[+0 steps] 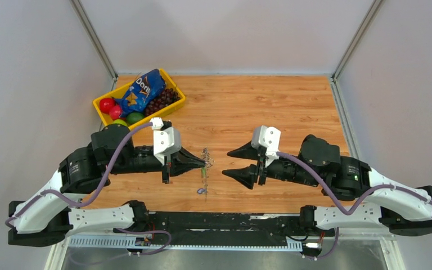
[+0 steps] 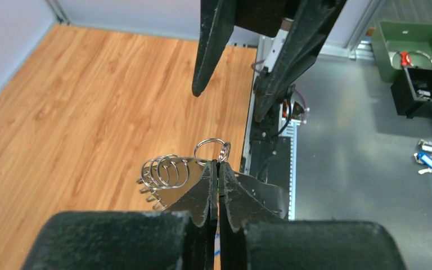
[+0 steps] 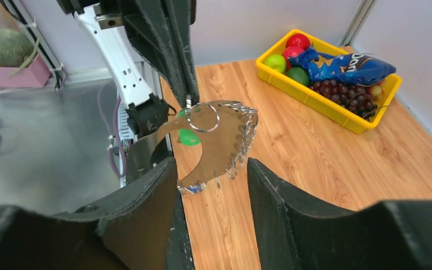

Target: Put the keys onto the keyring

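My left gripper (image 1: 204,165) is shut on the keyring (image 1: 205,171) and holds it above the table's middle. The silvery hoop hangs from the tips with its jagged fringe to one side. In the left wrist view the shut gripper (image 2: 218,164) pinches a small ring, with several coils of the keyring (image 2: 166,170) to its left. In the right wrist view the keyring (image 3: 246,130) hangs from the left fingers (image 3: 174,50). The keys' green tag (image 3: 188,136) shows just under those tips; the dark keys are hidden. My right gripper (image 1: 228,163) is open and empty, facing the hoop close by, and its own view (image 3: 212,166) shows the hoop beyond its tips.
A yellow bin (image 1: 175,105) with a blue chip bag (image 1: 142,91), grapes and apples stands at the back left. The table's near edge (image 1: 214,212) lies below the hoop. Off the table, a green box (image 2: 410,42) and blue-tagged keys (image 2: 427,157) sit on grey metal.
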{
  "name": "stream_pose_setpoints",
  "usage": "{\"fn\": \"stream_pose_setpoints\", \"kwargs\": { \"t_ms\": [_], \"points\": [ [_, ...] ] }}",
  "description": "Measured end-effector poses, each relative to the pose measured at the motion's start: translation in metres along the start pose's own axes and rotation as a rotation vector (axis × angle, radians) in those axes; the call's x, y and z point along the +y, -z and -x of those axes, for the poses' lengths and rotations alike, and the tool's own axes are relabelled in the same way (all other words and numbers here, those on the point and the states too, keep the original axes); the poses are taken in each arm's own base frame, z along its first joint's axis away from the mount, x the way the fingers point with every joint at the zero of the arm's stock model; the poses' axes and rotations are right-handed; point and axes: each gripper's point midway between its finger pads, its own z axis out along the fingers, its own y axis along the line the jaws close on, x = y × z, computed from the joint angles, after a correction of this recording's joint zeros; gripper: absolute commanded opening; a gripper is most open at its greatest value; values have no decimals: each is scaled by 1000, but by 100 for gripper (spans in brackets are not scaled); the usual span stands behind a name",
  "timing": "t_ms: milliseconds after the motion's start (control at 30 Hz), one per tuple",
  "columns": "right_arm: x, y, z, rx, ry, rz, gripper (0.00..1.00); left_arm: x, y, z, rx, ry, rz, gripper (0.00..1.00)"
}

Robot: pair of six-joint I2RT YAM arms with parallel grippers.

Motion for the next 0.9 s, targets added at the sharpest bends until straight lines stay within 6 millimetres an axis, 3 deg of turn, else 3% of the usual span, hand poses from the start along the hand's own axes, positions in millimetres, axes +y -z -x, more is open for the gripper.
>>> {"fn": "stream_pose_setpoints", "kwargs": {
  "t_ms": [233,500,900],
  "points": [
    [14,-14,-18,82,76,94,54,3,-4,-28,123,27,12,0],
    [24,-34,-32,139,155,164,49,2,-2,-38,169,14,0,0],
    [27,-43,-22,125,199,194,35,0,-4,-47,219,-1,-29,0]
  ]
}}
